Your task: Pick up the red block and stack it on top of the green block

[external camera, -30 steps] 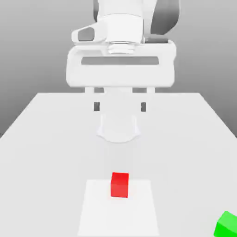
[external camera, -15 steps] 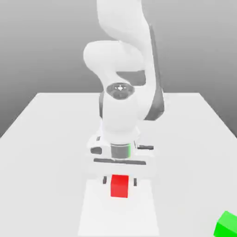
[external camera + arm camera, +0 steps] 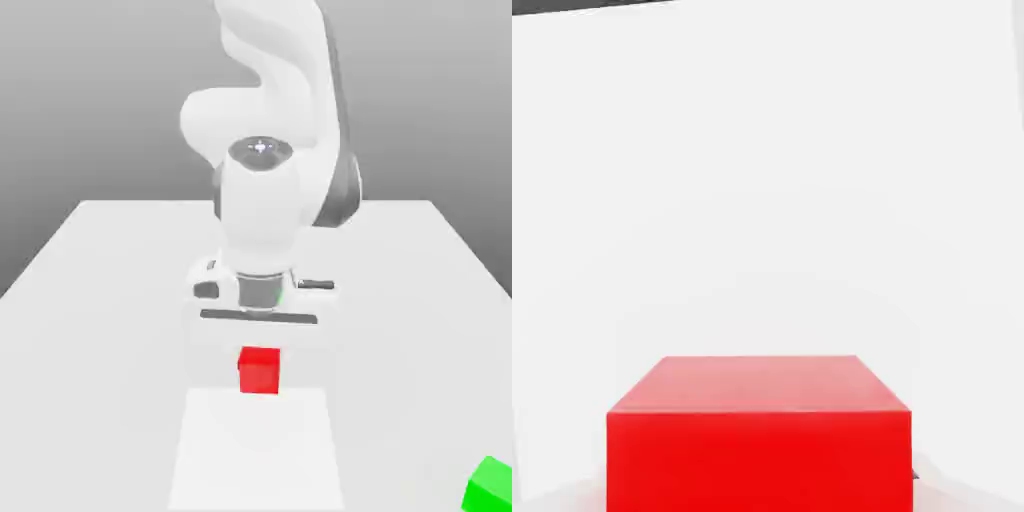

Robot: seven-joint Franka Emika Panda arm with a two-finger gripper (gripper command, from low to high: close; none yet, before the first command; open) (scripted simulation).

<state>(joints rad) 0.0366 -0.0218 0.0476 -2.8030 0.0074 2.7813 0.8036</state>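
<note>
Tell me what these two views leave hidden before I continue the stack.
- Green block: cut off by the exterior view's bottom right corner.
- Hand: its contact with the red block is hidden in the exterior view behind the block and white housing.
- Red block's lower part: cut off by the hand view's edge.

Matte red block (image 3: 259, 370), matte green block (image 3: 490, 485), smooth white table (image 3: 100, 300)
</note>
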